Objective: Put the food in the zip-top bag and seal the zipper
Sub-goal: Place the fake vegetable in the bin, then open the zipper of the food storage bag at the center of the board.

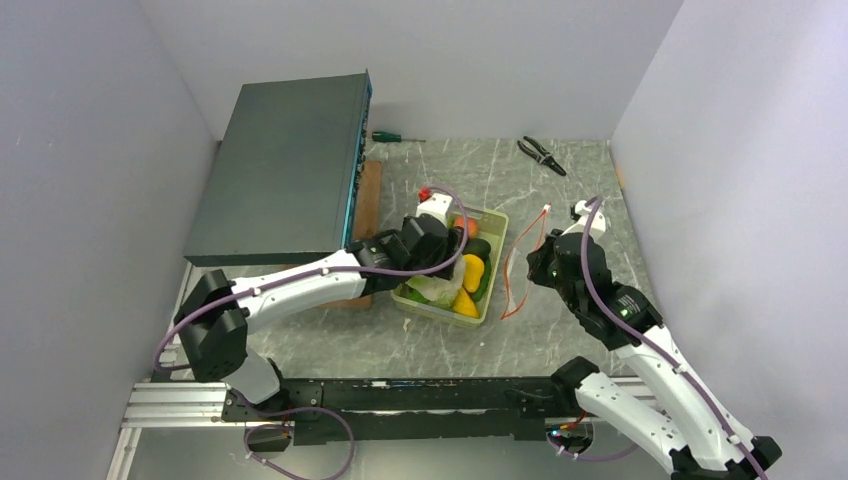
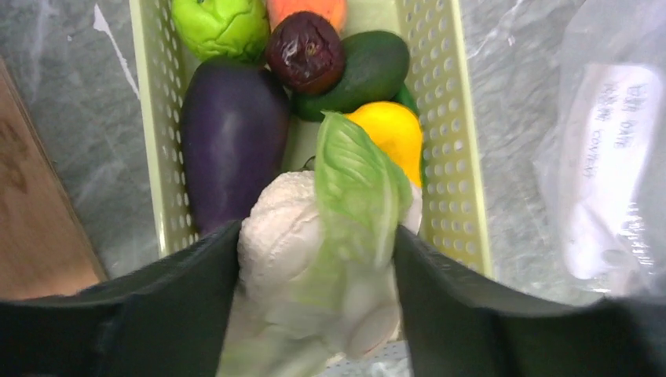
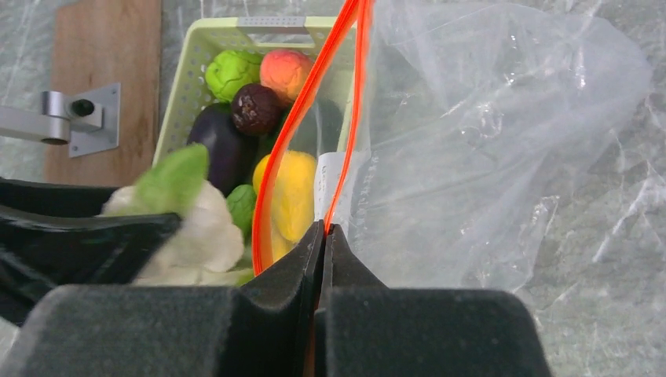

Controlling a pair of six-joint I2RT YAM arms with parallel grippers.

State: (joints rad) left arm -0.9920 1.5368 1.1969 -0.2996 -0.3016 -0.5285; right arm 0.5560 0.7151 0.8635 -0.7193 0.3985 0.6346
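Observation:
My left gripper [image 2: 316, 239] is opening around the white cauliflower [image 2: 290, 251] with its green leaf, held over the near end of the pale green tray [image 2: 459, 157]. The tray holds a bright green piece [image 2: 221, 23], a small dark purple piece [image 2: 305, 51] and an orange-yellow piece [image 2: 389, 133]. My right gripper [image 3: 324, 229] is shut on the red-orange zipper [image 3: 302, 118] and holds the mouth of the clear zip-top bag [image 3: 487, 141] open beside the tray. From above, the left gripper [image 1: 435, 275] is over the tray and the right gripper [image 1: 535, 265] is at the zipper [image 1: 512, 262].
The tray also holds a large purple eggplant [image 2: 228, 133] and a dark green piece [image 2: 369, 67]. A dark box [image 1: 285, 165] on a wooden board [image 1: 370, 190] stands at the left. A screwdriver [image 1: 395, 137] and pliers [image 1: 541, 155] lie at the back.

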